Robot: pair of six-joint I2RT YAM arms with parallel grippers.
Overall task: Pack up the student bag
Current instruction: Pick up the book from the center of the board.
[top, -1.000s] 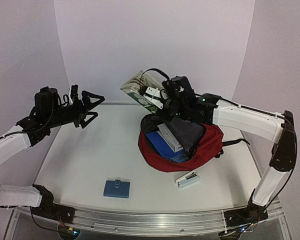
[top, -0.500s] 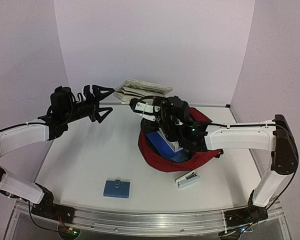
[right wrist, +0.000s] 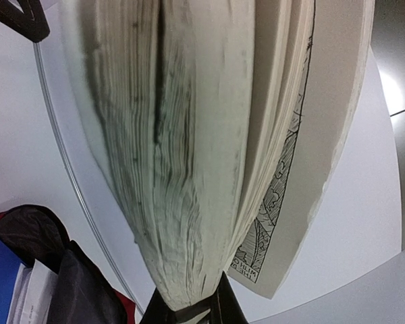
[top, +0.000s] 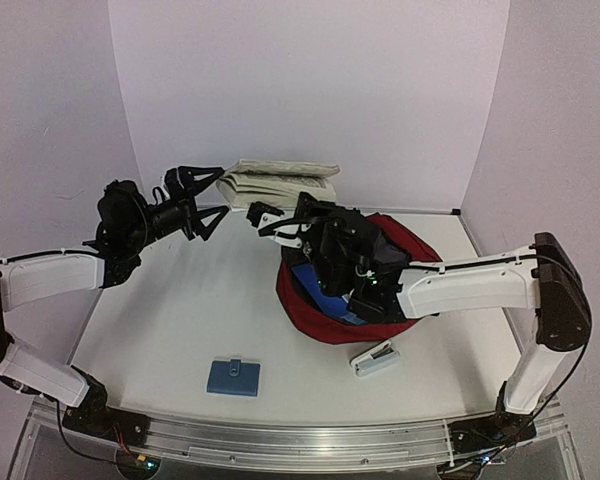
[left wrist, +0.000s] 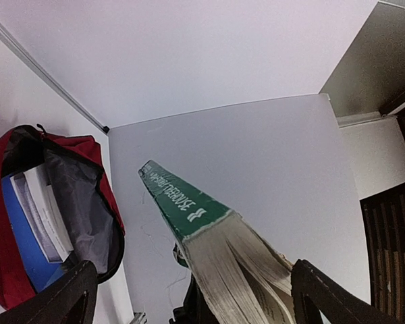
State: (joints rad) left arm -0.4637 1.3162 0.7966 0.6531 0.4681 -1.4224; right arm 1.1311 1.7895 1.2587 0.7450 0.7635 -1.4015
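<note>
The student bag (top: 320, 325), dark red with a grey lining, lies open at centre right of the table with a blue book (top: 315, 285) and a white one inside. A thick paperback (top: 280, 182) with a green spine hangs in the air behind the bag. My right gripper (top: 268, 208) is shut on its page edge from below, seen in the right wrist view as the gripper (right wrist: 189, 307) pinching the fanned pages (right wrist: 182, 148). My left gripper (top: 208, 195) is open, its fingers wide on either side of the paperback's left end (left wrist: 236, 263), not touching it.
A white and blue stapler (top: 376, 357) lies in front of the bag. A small blue case (top: 233, 376) sits near the table's front edge. The bag's open mouth (left wrist: 67, 196) shows at the left of the left wrist view. White walls close in behind.
The right arm swung the paperback left and levelled it out above the table. The left gripper moved right towards it and now brackets its end, still open.
</note>
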